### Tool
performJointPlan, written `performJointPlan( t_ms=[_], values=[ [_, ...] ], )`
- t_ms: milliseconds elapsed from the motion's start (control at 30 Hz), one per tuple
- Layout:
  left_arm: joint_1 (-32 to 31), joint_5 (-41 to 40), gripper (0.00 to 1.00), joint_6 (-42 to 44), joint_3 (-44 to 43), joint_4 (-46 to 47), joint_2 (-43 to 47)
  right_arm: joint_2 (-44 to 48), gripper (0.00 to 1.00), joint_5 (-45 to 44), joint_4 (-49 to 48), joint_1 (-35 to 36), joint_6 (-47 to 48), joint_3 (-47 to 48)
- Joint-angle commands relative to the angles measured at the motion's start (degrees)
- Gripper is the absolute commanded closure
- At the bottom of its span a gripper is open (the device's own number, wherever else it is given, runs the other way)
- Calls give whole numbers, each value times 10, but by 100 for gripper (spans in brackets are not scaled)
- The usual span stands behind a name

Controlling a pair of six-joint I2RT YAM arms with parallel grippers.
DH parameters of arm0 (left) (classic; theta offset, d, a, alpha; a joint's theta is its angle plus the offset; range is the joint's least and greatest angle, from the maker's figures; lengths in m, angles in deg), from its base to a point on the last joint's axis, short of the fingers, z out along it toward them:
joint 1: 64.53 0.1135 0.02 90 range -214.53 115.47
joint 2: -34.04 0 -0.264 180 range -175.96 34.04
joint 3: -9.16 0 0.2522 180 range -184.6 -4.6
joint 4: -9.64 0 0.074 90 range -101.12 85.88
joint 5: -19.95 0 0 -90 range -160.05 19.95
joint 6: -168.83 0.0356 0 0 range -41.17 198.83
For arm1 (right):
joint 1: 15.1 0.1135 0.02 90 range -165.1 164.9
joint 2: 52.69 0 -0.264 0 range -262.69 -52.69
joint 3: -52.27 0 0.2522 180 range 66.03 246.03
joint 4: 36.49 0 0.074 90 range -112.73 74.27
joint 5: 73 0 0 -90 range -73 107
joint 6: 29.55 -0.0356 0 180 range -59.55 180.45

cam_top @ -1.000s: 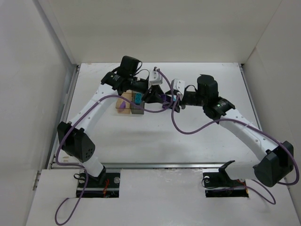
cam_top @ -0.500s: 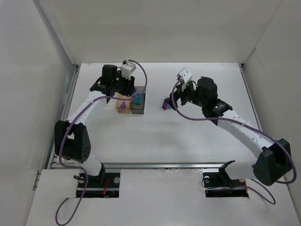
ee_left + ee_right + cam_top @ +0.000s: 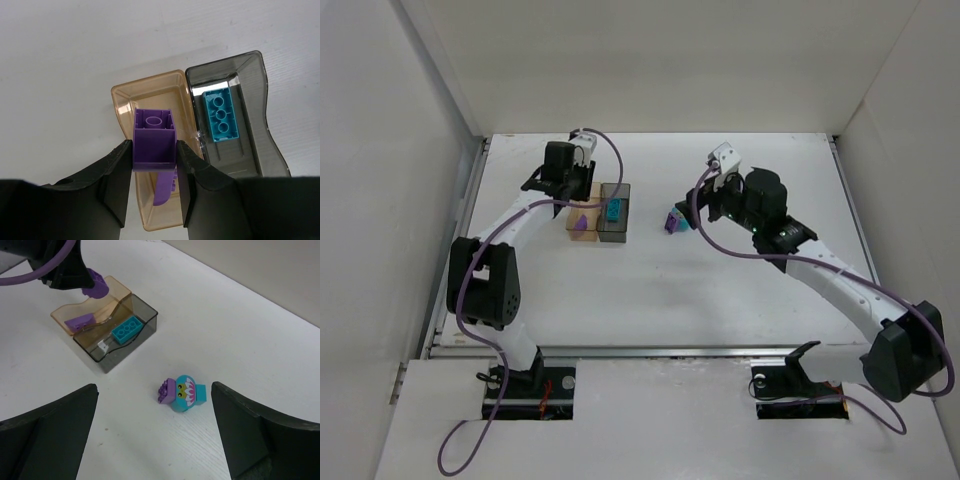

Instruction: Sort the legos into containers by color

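White table (image 3: 720,290). Left gripper (image 3: 154,155) is clamped on a purple brick (image 3: 154,135), directly over the amber container (image 3: 145,80). The grey container (image 3: 255,75) adjoins just right of its fingers. Right gripper (image 3: 155,440) is spread fully wide and holds nothing. On the table ahead of it, a teal piece (image 3: 187,392) with a printed face touches a small purple piece (image 3: 163,391). A teal brick (image 3: 221,116) lies in the grey container. Beneath the held brick, a second purple part (image 3: 162,187) sits in the amber container, possibly a slope; partly hidden.

Amber box (image 3: 150,87) holds purple brick (image 3: 162,189); grey box (image 3: 250,75) teal brick (image 3: 220,116) (lying flat); purple-teal pair (image 3: 182,391) lies apart.
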Motion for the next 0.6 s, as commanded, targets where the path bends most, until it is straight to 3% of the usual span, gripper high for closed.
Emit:
performJointPlan(
  t_ms=[0, 133, 167, 200, 300, 567],
  values=[
    [4, -13, 94, -13, 8, 23, 10, 25, 0, -57, -31, 0, -26, -9],
    [4, -8, 62, -18, 8, 18, 5, 30, 0, -85, -25, 0, -55, -14],
    [4, -8, 49, -18, 3, 7, 5, 30, 0, -91, -25, 0, -61, -14],
    [4, -2, 45, -25, 3, 0, -1, 25, 0, -91, -11, 0, -68, -14],
    [4, 9, 34, -25, -14, -21, -6, 18, 0, -102, 2, 0, -73, 0],
    [4, 39, 30, -30, -46, -41, -1, -5, 0, -68, 42, -26, -86, 20]
  ],
)
